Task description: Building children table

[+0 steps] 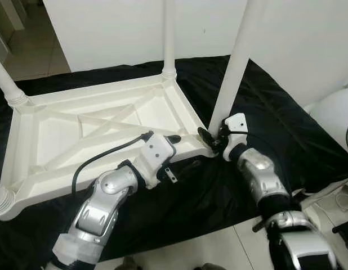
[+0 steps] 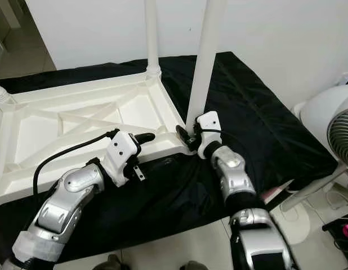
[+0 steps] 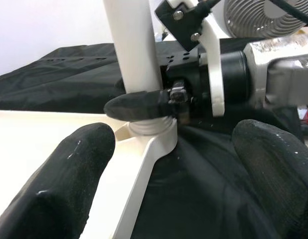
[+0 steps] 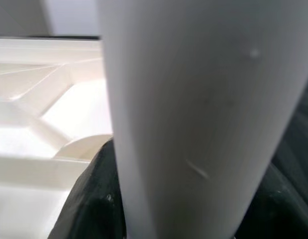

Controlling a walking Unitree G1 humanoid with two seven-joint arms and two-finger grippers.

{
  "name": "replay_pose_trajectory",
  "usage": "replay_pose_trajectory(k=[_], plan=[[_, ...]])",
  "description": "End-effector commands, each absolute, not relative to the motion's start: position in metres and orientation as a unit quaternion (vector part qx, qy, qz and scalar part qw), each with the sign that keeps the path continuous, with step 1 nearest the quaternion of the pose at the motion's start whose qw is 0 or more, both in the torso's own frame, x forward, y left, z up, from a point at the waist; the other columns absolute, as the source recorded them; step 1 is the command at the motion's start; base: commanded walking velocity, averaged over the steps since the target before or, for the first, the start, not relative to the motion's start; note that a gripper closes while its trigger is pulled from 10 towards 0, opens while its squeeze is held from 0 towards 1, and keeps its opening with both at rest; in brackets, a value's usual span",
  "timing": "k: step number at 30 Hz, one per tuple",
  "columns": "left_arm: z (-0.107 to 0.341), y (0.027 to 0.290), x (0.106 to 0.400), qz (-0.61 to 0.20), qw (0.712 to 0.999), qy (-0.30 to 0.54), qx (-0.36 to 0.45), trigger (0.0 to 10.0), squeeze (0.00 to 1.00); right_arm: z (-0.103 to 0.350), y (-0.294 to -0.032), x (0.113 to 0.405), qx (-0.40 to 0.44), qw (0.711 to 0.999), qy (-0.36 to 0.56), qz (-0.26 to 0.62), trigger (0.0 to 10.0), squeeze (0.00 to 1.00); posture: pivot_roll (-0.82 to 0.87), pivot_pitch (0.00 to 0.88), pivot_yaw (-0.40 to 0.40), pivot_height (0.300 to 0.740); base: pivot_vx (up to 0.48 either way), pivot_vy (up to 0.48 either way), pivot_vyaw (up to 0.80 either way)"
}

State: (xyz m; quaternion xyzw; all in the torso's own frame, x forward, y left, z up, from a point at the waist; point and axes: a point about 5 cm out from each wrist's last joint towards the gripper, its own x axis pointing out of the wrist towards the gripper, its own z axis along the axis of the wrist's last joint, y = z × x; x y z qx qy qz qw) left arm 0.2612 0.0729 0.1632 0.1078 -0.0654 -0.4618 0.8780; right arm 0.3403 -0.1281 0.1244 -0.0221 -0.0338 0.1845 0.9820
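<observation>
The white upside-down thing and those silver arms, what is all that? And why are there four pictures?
That is a small white table lying upside down on a black cloth, legs pointing up. The silver arms belong to a robot. Two pictures come from cameras in its head, looking down. The other two come from a camera on each wrist. The right gripper is closed around the bottom of one table leg, right at the table's corner. The left gripper is open beside that corner, holding nothing. A white fan stands nearby.

Bright, even indoor light; right wrist view perhaps too close, blurred.
</observation>
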Motion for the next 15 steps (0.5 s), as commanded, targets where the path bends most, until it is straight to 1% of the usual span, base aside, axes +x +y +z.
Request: replay_pose_trajectory(k=[1, 2, 3, 4, 5, 6, 8, 10, 11, 15], plan=[[0.164, 0.07, 0.258, -0.476, 0.87, -0.067, 0.11, 10.0, 0.0, 0.11, -0.123, 0.332, 0.001, 0.995, 0.005, 0.097, 10.0, 0.0, -0.06, 0.011, -0.001, 0.74, 0.0, 0.0, 0.0], [0.164, 0.07, 0.258, -0.475, 0.871, -0.067, 0.11, 10.0, 0.0, 0.109, -0.12, 0.328, 0.012, 0.998, 0.01, 0.062, 10.0, 0.0, -0.06, 0.011, -0.001, 0.74, 0.0, 0.0, 0.0], [0.164, 0.07, 0.258, -0.475, 0.871, -0.067, 0.11, 10.0, 0.0, 0.109, -0.12, 0.328, 0.012, 0.998, 0.01, 0.062, 10.0, 0.0, -0.06, 0.011, -0.001, 0.74, 0.0, 0.0, 0.0], [0.164, 0.07, 0.257, -0.474, 0.871, -0.067, 0.109, 10.0, 0.0, 0.108, -0.116, 0.326, 0.025, 0.999, 0.013, 0.035, 10.0, 0.0, -0.06, 0.01, -0.006, 0.74, 0.0, 0.0, 0.0], [0.164, 0.07, 0.257, -0.474, 0.871, -0.067, 0.109, 10.0, 0.0, 0.108, -0.116, 0.326, 0.025, 0.999, 0.013, 0.035, 10.0, 0.0, -0.06, 0.01, -0.006, 0.74, 0.0, 0.0, 0.0], [0.163, 0.07, 0.257, -0.473, 0.872, -0.067, 0.108, 10.0, 0.0, 0.109, -0.112, 0.324, 0.037, 0.999, 0.012, 0.013, 10.0, 0.0, -0.06, 0.01, -0.008, 0.74, 0.0, 0.0, 0.0], [0.162, 0.07, 0.255, -0.473, 0.872, -0.065, 0.107, 10.0, 0.0, 0.117, -0.101, 0.32, 0.057, 0.998, -0.012, 0.018, 10.0, 0.0, -0.05, 0.005, -0.007, 0.74, 0.0, 0.0, 0.0], [0.162, 0.07, 0.255, -0.472, 0.873, -0.065, 0.106, 10.0, 0.0, 0.121, -0.1, 0.318, 0.056, 0.998, -0.025, 0.029, 10.0, 0.0, -0.05, 0.005, -0.007, 0.74, 0.0, 0.0, 0.0], [0.162, 0.07, 0.254, -0.472, 0.873, -0.063, 0.106, 10.0, 0.0, 0.124, -0.102, 0.317, 0.049, 0.997, -0.034, 0.046, 10.0, 0.0, -0.05, 0.005, -0.006, 0.74, 0.0, 0.0, 0.0], [0.161, 0.071, 0.254, -0.473, 0.872, -0.063, 0.108, 10.0, 0.0, 0.122, -0.106, 0.316, 0.044, 0.997, -0.031, 0.049, 10.0, 0.0, -0.05, 0.0, -0.011, 0.74, 0.0, 0.0, 0.0]])
